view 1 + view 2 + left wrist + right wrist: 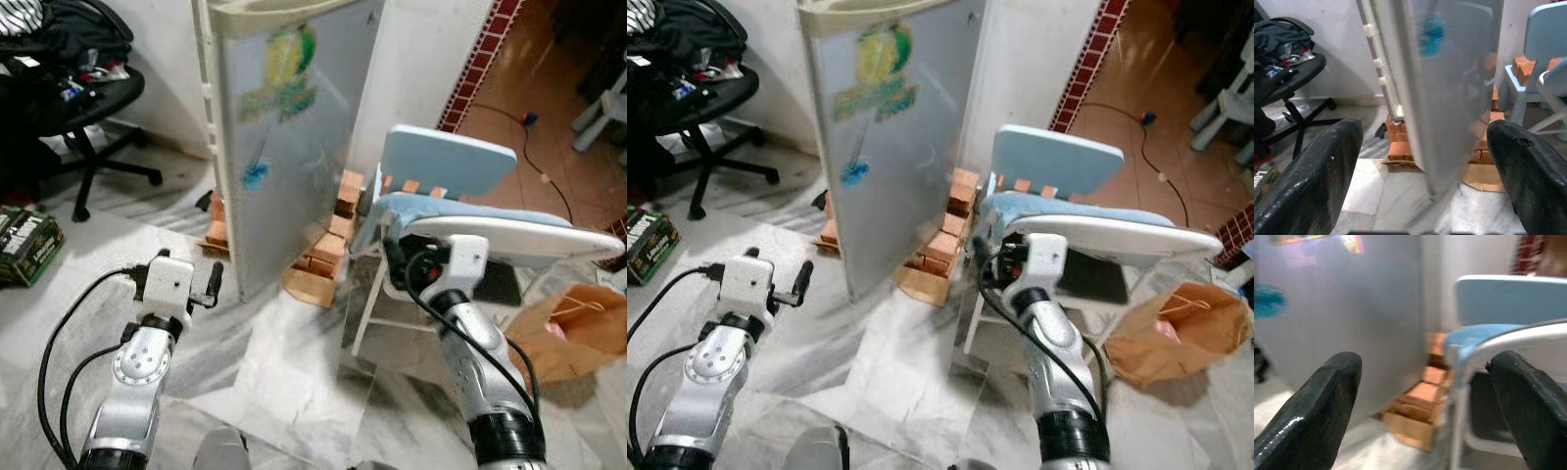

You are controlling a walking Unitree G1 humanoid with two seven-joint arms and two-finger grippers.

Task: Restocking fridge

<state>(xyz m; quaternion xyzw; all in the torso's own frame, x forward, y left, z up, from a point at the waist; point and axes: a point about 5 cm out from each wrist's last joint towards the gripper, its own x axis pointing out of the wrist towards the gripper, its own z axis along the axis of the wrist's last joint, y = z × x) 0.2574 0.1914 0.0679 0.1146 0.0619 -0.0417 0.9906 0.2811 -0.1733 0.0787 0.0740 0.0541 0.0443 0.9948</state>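
I face the fridge door (pixel 294 137) on marble floor (pixel 265 362) (bricks (pixel 328 250) behind), left gripper (pixel 1425 196) and right gripper (pixel 1425 416) both spread wide.

The fridge door (pixel 294 147) is pale grey with a green-and-yellow sticker (pixel 282 73) and a blue one (pixel 255 176). Orange-red bricks (pixel 328 250) sit beneath. The chair (pixel 446 162) is light blue, the floor (pixel 284 372) grey-veined white marble, the paper bag (pixel 568 333) brown.

No legible text. The sticker (pixel 282 73) on the fridge door (pixel 294 166) and the print on the green box (pixel 24 245) are too blurred to read.
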